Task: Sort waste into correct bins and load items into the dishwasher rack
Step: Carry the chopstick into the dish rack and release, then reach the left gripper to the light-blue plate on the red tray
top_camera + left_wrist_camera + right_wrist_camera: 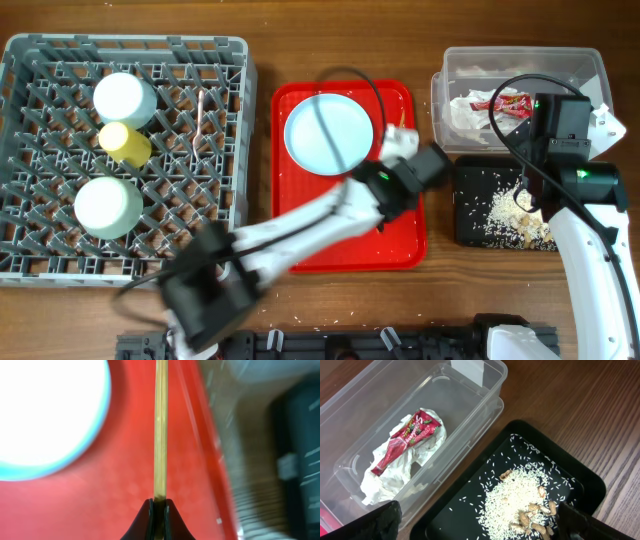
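Chopstick (160, 430) pinched in the left tool (159, 506), its arm (300, 225) reaching diagonally across the red tray (408, 245).

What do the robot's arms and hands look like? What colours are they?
The left arm and the right arm are smooth white tubes joined by chunky black joints. Thin black cables loop over them, and little green lights glow on the black parts. The left hand and the right hand each have two black fingers.
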Action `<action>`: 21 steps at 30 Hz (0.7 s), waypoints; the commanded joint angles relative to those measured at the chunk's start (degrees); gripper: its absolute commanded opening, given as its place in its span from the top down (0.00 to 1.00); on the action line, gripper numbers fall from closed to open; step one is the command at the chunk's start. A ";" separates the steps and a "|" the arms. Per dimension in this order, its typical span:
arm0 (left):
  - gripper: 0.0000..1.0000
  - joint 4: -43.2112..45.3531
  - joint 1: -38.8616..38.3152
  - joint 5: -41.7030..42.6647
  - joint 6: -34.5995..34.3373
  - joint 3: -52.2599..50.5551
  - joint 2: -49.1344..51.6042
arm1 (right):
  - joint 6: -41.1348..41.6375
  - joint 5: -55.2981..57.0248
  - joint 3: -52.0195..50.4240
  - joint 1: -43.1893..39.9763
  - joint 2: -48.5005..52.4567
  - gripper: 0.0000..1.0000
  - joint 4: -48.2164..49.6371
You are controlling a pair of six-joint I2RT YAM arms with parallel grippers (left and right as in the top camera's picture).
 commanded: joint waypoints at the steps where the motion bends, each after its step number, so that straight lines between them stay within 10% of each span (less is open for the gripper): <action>1: 0.96 -1.73 7.96 -0.57 8.81 0.09 -12.35 | -0.37 0.98 0.13 -0.07 0.24 0.00 0.00; 8: 0.96 -7.15 34.14 -0.15 21.11 0.07 -17.49 | -0.39 0.98 0.13 -0.07 0.24 0.00 0.00; 13: 0.96 -7.52 52.11 26.45 42.69 -1.05 -17.11 | -0.39 0.98 0.13 -0.07 0.24 0.00 0.00; 21: 0.96 -4.13 65.44 34.25 43.76 -7.72 -15.47 | -0.37 0.98 0.13 -0.07 0.24 0.00 0.00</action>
